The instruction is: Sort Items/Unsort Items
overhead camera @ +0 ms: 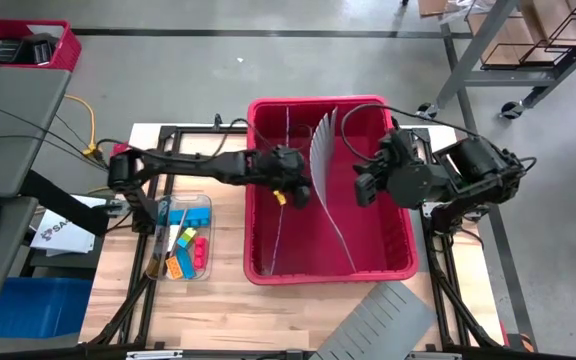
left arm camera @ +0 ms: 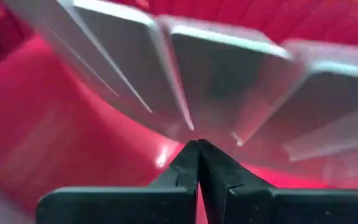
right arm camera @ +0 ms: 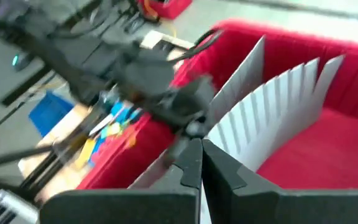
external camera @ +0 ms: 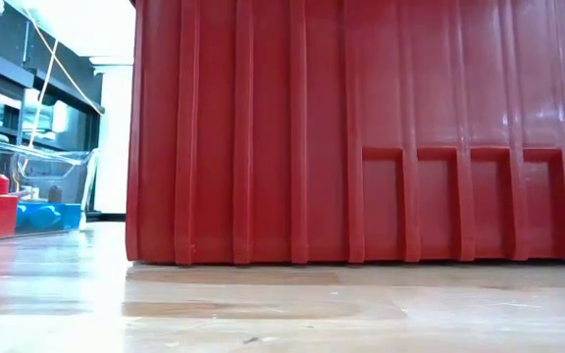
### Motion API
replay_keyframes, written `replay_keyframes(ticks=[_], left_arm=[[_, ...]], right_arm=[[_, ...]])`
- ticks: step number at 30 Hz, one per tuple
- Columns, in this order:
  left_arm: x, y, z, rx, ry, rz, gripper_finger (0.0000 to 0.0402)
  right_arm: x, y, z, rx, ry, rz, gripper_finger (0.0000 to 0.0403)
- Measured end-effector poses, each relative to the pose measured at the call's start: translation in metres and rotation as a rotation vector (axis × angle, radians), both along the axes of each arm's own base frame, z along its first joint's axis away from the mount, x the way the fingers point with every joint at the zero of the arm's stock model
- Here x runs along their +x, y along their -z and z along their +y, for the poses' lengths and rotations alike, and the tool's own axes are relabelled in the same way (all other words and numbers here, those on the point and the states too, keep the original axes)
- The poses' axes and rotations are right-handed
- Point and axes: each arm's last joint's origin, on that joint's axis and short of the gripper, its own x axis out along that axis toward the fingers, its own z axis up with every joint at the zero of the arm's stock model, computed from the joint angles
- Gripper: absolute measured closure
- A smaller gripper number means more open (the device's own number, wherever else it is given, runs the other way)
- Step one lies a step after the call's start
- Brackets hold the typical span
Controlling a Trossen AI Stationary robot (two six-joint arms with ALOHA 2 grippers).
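Around my wooden table (overhead camera: 268, 310) lies a grey concrete floor (overhead camera: 218, 80) crossed by a dark line. Off its far right corner stands a metal shelf frame on casters (overhead camera: 513, 60); off its far left corner sits a small red basket (overhead camera: 28, 45).

Red bin (overhead camera: 398, 262) on wooden table (overhead camera: 223, 305); grey dividers (overhead camera: 325, 150) inside; loose divider (overhead camera: 386, 320) beside bin.
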Motion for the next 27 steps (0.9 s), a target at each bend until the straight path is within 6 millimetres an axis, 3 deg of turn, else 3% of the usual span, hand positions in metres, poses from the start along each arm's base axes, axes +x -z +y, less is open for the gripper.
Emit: replay_keyframes(ticks=[6,14,19,27], left_arm=[[0.019,0.018,0.007,-0.005,-0.063,-0.067,0.0401],[0.022,0.021,0.01,0.083,-0.048,-0.072,0.0401],[0.022,0.022,0.008,0.126,-0.016,-0.062,0.0401],[0.025,0.02,0.006,0.165,0.004,-0.096,0.0401]], right_arm=[[0.017,0.029,0.008,0.196,-0.013,0.113,0.0403],[0.023,0.107,0.048,0.431,0.09,0.394,0.0403],[0.013,0.128,0.068,0.436,0.222,0.352,0.0403],[0.025,0.173,0.091,0.497,0.237,0.245,0.0403]])
